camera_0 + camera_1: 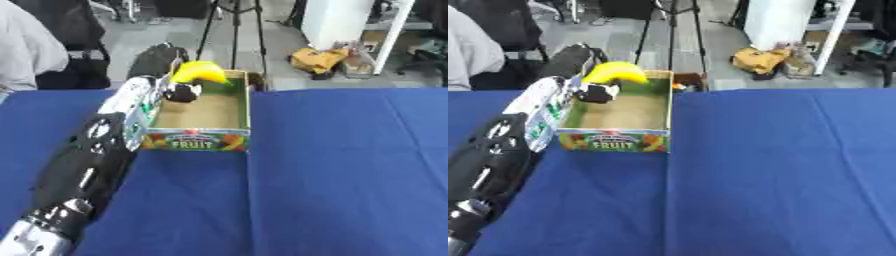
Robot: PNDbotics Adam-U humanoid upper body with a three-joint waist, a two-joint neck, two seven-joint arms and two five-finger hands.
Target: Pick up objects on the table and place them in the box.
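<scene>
I had the left hand out over the far end of the box, its fingers curled round the banana. The banana sat just above and beyond those fingers, over the box's back corner. Its long axis ran roughly crosswise to the box's length, curving down toward the right wall. Straight below the fingers lay the bare cardboard floor of the box, so I judged the coming move to be a short drop or lowering, then a release. Whether the fruit hung wholly inside the rim or partly over the back wall I could not tell. The left arm ran alongside the box's near-left wall, close against it. My right hand showed in neither view.

The right eye view showed more of the box's inner left wall and the dark fingers set apart from the yellow. The left eye view showed more of the forearm. On the blue table I saw nothing else to collect.
</scene>
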